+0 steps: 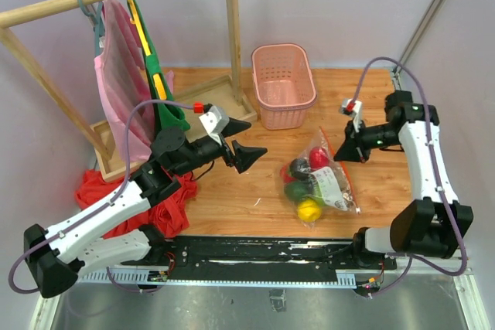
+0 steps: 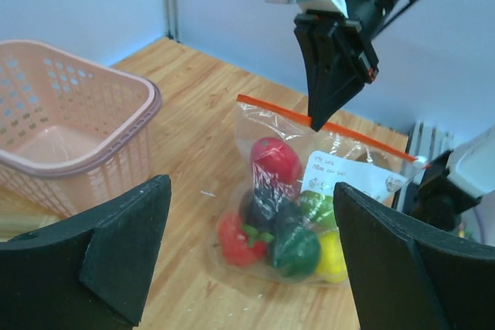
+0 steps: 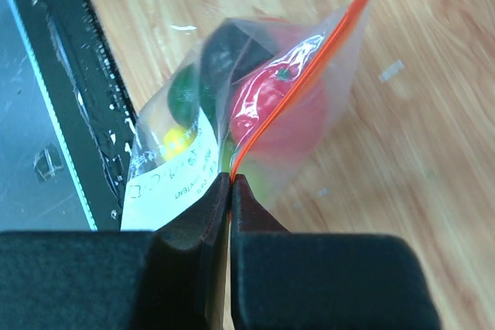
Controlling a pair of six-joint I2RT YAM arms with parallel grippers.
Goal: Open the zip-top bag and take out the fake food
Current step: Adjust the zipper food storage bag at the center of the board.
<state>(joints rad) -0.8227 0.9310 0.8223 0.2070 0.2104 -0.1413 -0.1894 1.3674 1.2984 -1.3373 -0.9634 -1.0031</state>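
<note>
Grip: the right pincer (image 3: 230,183) is clamped flat on the orange zip strip (image 3: 309,56) of the zip-top bag (image 3: 344,67). Just beyond its tips, the bag slopes down to the table (image 3: 433,191), and the fake food (image 3: 267,102) is bunched at the low end. The film looks thin, crinkly and probably slippery. The contents appear light but are liable to shift. The stiffer strip is the soundest hold. On the far side of the bag, the left pincer (image 1: 249,157) stands wide and empty, facing it.
</note>
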